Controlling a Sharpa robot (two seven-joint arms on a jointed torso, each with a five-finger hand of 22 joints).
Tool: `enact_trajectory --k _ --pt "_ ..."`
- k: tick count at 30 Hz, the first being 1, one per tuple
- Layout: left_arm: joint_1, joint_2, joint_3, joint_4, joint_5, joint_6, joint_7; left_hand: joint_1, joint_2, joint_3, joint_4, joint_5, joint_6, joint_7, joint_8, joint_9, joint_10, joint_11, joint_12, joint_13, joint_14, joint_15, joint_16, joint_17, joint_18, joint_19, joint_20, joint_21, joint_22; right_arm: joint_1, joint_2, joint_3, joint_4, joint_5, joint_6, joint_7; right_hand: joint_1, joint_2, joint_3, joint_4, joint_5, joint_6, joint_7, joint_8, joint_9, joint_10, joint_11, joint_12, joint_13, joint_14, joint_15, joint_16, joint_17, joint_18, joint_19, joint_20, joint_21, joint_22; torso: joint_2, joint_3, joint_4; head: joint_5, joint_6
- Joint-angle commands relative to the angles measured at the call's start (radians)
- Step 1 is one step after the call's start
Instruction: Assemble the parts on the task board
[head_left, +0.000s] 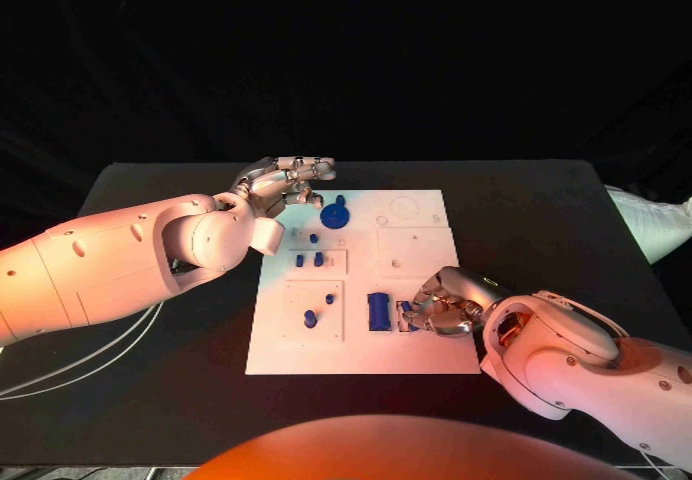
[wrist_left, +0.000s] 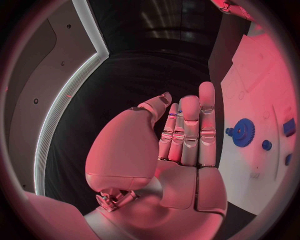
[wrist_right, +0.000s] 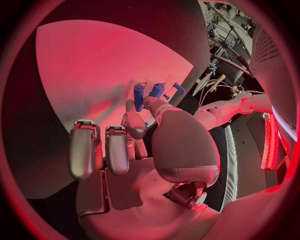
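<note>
Left arm: enters from the frame's left edge, reaching to upper centre.
Left hand (head_left: 286, 181): fingers straight, side by side, holding nothing.
Right arm: enters from lower right.
Right hand (head_left: 441, 303): fingers curled inward, grasp unclear.

Both arms were clad in smooth, rounded white shells with bulging joint housings. The left arm (head_left: 116, 265) trailed thin pale cables along the table near its lower side. Each ended in a silver metallic hand, the left hand (head_left: 284, 182) and right hand (head_left: 444, 302), with segmented fingers and visible mechanical linkages.
</note>
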Motion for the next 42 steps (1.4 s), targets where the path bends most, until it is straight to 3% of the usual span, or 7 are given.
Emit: enact_trajectory --k 1,21,27,31,34,42 --pt "0.0 0.002 0.0 0.003 -0.004 0.019 0.002 0.009 0.005 -0.004 -0.001 0.002 -0.004 0.0 0.001 0.0 -0.005 0.0 0.006 0.001 -0.006 -0.001 -0.004 -0.001 0.02 0.002 0.007 -0.005 -0.002 0.0 0.005 0.0 -0.003 0.0 0.034 -0.009 -0.01 0.002 -0.009 0.001 0.004 0.01 -0.003 0.007 0.004 0.01 -0.001 0.014 0.01 0.075 -0.005 -0.002 0.094 -0.012 0.007 -0.003 0.005 0.001 0.0 -0.0001 -0.0015 0.0 0.0" --pt "0.0 0.003 0.0 0.004 -0.01 0.021 -0.003 0.009 0.005 -0.004 -0.001 0.002 -0.004 0.0 0.001 0.0 -0.005 0.0 0.006 0.001 -0.006 -0.001 -0.004 -0.001 0.02 0.002 0.007 -0.005 -0.002 0.0 0.03 0.0 -0.024 -0.03 0.052 -0.02 -0.029 0.018 -0.042 0.024 -0.005 0.026 -0.011 0.015 0.017 0.018 -0.007 0.028 0.022 0.074 -0.011 -0.006 0.088 -0.011 0.007 -0.008 0.003 -0.001 0.0 0.0001 -0.0017 -0.001 -0.001" --pt "0.0 0.003 0.0 0.005 -0.012 0.024 -0.006 0.009 0.005 -0.005 -0.001 0.002 -0.004 0.0 0.002 0.0 -0.006 0.0 0.006 0.001 -0.007 -0.001 -0.005 -0.003 0.02 0.002 0.007 -0.005 -0.002 0.0 0.034 0.0 -0.025 -0.037 0.05 -0.02 -0.053 0.018 -0.074 0.048 -0.019 0.026 -0.01 0.015 0.023 0.018 -0.006 0.026 0.023 0.074 -0.011 -0.006 0.088 -0.012 0.007 -0.008 0.002 -0.002 0.0 -0.0001 -0.0006 -0.001 -0.002" --pt "0.0 0.003 0.0 0.005 -0.014 0.025 -0.006 0.009 0.005 -0.006 -0.002 0.002 -0.005 0.0 0.002 0.0 -0.007 0.001 0.007 0.001 -0.008 -0.001 -0.005 -0.005 0.02 0.002 0.007 -0.006 -0.002 0.0 0.035 0.0 -0.025 -0.044 0.048 -0.02 -0.089 0.011 -0.124 0.082 -0.057 0.026 -0.009 0.013 0.026 0.017 -0.005 0.022 0.022 0.074 -0.009 -0.008 0.087 -0.011 0.006 -0.008 0.0 -0.004 -0.001 0.0001 -0.0013 -0.001 -0.002" --pt "0.0 0.003 0.0 0.004 -0.015 0.025 -0.007 0.009 0.005 -0.006 -0.002 0.002 -0.005 0.0 0.002 0.0 -0.007 0.001 0.007 0.001 -0.008 -0.001 -0.005 -0.005 0.02 0.002 0.007 -0.006 -0.002 0.0 0.034 0.0 -0.023 -0.046 0.051 -0.019 -0.098 0.013 -0.173 0.109 -0.11 0.025 -0.011 0.011 0.031 0.017 -0.006 0.021 0.024 0.074 -0.011 -0.008 0.088 -0.011 0.007 -0.008 -0.001 -0.004 0.0 0.0002 -0.0016 0.0 -0.002" --pt "0.0 0.002 0.0 0.004 -0.015 0.027 -0.007 0.009 0.005 -0.006 -0.002 0.002 -0.005 0.0 0.002 0.0 -0.007 0.001 0.007 0.001 -0.008 -0.001 -0.005 -0.005 0.02 0.002 0.007 -0.006 -0.002 0.0 0.025 0.0 -0.013 -0.051 0.05 -0.017 -0.099 0.018 -0.211 0.129 -0.12 0.026 -0.012 0.01 0.035 0.018 -0.007 0.025 0.028 0.074 -0.011 -0.008 0.088 -0.011 0.007 -0.009 -0.001 -0.003 0.0 0.0012 -0.0008 -0.002 -0.002"
